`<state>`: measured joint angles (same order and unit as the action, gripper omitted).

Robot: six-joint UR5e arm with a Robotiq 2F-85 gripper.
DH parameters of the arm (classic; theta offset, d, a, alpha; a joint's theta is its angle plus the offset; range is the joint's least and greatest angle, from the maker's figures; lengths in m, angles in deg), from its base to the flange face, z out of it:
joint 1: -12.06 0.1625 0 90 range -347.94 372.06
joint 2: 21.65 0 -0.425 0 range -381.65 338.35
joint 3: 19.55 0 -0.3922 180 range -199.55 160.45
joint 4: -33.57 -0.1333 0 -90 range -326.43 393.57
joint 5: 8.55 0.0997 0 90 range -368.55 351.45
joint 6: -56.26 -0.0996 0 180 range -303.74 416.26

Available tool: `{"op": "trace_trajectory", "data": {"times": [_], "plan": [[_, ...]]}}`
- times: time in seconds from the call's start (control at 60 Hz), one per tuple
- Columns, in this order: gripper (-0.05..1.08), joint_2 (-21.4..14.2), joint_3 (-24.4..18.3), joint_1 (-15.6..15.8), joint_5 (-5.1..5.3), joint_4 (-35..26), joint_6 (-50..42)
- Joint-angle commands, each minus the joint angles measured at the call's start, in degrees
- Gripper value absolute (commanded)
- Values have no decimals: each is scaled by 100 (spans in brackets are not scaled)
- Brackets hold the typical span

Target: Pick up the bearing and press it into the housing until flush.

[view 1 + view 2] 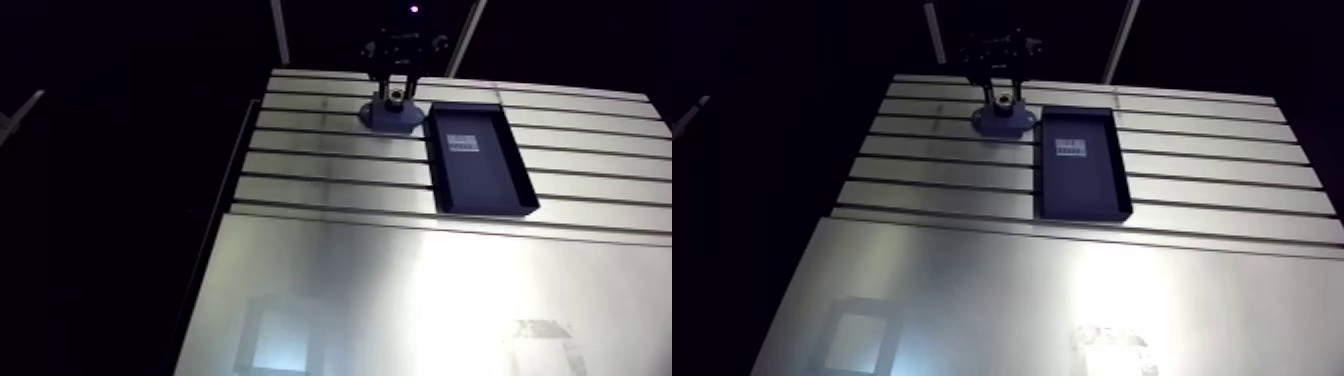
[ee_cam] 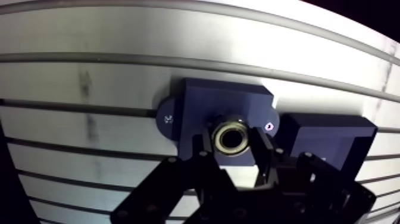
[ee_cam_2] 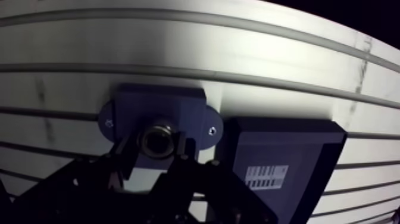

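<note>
The tool (image 2: 233,144) points straight down, its two fingers (image 2: 262,149) parted only slightly and clamped against opposite sides of the bearing (image 2: 233,136).

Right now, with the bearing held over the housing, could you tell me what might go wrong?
1. The hand is shut on the bearing right over the housing. I cannot tell whether it sits square to the bore, so pressing may jam it crooked.
2. The fingers flank the bearing low down and may hit the housing before it is flush.
3. The tray stands close beside the housing, so the hand could nudge it.
</note>
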<state>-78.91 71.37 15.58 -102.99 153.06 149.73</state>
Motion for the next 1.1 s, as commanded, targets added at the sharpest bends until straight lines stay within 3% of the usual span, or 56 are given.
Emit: {"op": "trace_trajectory", "data": {"times": [0.017, 1.1], "plan": [[80, 43, 16, 0, 0, 16, 0], [80, 44, 70, 0, 0, 17, 0]]}}
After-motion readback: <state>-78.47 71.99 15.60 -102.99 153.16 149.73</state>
